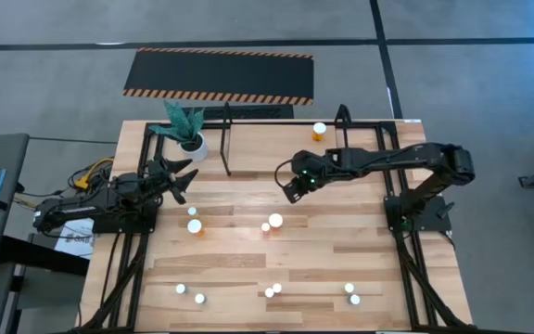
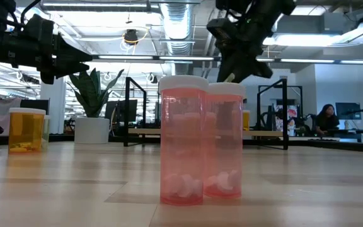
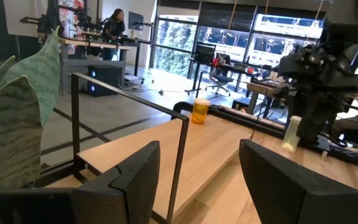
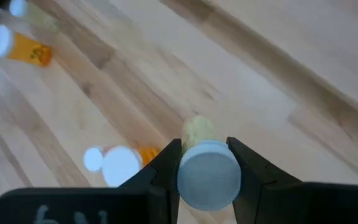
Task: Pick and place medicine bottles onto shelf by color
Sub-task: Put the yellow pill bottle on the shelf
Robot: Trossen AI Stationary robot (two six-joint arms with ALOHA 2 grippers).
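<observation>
Right gripper (image 4: pixel 207 163) clenched on a small greenish plastic medicine bottle with white cap (image 4: pixel 207 174), centre of the high view, held just under the cap. Light, stiff, slick; likely slips if loosely held. Left gripper (image 1: pixel 180 177) spread open, left of centre.

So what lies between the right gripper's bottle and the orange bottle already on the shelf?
In the high view, only bare wood separates the right gripper, shut on a greenish bottle, from the orange bottle on the shelf. The left gripper waits open.
</observation>
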